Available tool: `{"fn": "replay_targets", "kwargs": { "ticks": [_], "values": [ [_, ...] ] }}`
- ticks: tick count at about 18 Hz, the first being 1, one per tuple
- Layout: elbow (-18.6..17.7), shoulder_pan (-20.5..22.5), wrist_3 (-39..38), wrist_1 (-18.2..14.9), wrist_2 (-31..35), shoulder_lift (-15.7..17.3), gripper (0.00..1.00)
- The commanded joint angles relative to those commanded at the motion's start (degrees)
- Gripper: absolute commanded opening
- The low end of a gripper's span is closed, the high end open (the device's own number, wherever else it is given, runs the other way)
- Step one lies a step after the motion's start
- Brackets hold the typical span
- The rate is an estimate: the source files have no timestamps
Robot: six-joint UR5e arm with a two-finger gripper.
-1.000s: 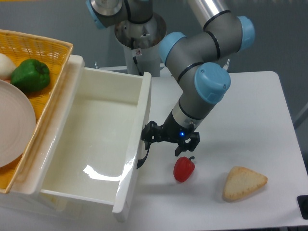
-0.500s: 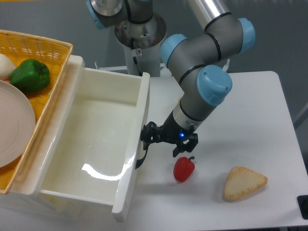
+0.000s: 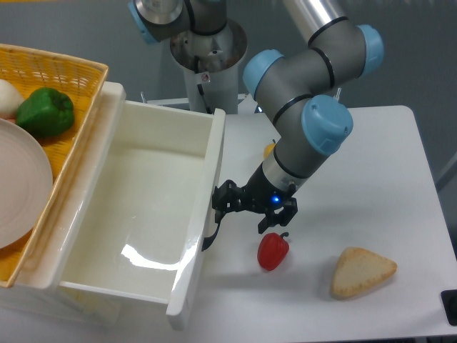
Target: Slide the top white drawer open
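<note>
Right now the top white drawer [image 3: 143,214] stands pulled far out over the surface [image 3: 371,179]; the pincer [image 3: 223,207] sits at its black handle [image 3: 211,234], grip unclear, red pepper [image 3: 273,250] close beside.

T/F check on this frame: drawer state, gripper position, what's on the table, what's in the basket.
1. The top drawer is pulled out. True.
2. The gripper is at the drawer's black handle. True.
3. The drawer holds a red pepper. False: it looks empty; the red pepper lies on the table.
4. The bread piece sits in the basket. False: it is on the table, right of the red pepper.
5. A green pepper is in the basket. True.
</note>
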Motion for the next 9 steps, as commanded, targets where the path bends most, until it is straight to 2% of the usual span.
{"fn": "replay_targets", "kwargs": {
  "ticks": [7,9],
  "values": [
    [0.26,3.60,-0.09,0.61,-2.37,2.72,1.00],
    [0.18,4.74,0.09,2.71,-2.29,3.25,1.00]
  ]
}}
